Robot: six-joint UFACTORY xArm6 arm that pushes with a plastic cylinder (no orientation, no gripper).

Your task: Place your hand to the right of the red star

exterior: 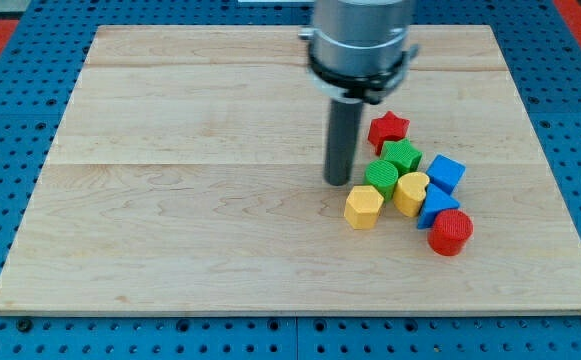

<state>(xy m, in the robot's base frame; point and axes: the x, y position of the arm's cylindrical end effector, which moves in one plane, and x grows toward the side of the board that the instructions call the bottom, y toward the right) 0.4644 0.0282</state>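
Note:
The red star (388,128) lies on the wooden board (190,180) at the right of centre, at the top of a cluster of blocks. My tip (339,182) rests on the board to the left of the star and a little below it, close to the left side of the green blocks. It touches no block that I can make out. The rod hangs straight down from the grey arm head (360,45) at the view's top.
Below the star lie a green star (402,156), a green cylinder (381,177), a blue cube (446,173), a yellow heart (411,192), a yellow hexagon (363,207), a blue triangle (434,207) and a red cylinder (450,232). Blue pegboard surrounds the board.

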